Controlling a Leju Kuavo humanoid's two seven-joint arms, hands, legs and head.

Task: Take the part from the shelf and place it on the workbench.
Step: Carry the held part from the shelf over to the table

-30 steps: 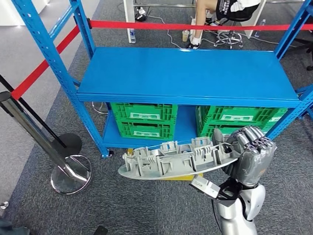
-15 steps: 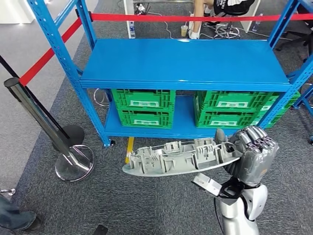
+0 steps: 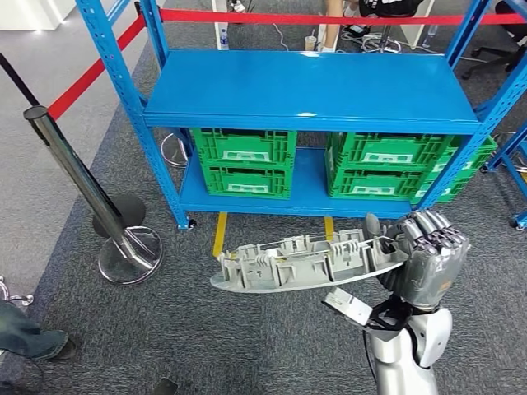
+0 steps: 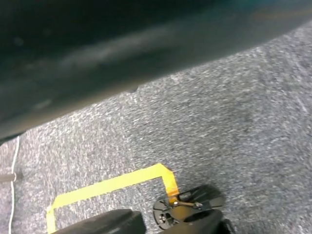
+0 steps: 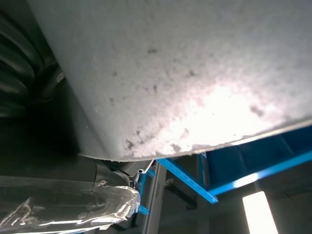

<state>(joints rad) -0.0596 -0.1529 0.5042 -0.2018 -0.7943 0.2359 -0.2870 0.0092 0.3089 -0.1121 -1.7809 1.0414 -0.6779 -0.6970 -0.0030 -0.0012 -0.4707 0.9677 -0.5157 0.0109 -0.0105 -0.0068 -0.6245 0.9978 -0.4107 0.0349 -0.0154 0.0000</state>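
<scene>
A long grey plastic part (image 3: 305,263) with ribbed inner walls hangs level over the carpet in the head view, in front of the blue shelf (image 3: 310,86). My right hand (image 3: 426,259) grips its right end, fingers wrapped over the top. The part's smooth grey underside (image 5: 191,73) spreads across the right wrist view, with my taped thumb (image 5: 69,207) beneath it. The shelf's top board is bare.
Two stacks of green crates (image 3: 245,160) (image 3: 389,164) sit on the shelf's lower level. A chrome stanchion (image 3: 87,193) with red belts (image 3: 87,78) stands at the left. Yellow floor tape (image 3: 219,234) marks the carpet. A person's shoe (image 3: 31,341) is at the lower left.
The whole view has shifted: the shelf looks farther off and more carpet shows in front of it. The part stays in my right hand at the same height.
</scene>
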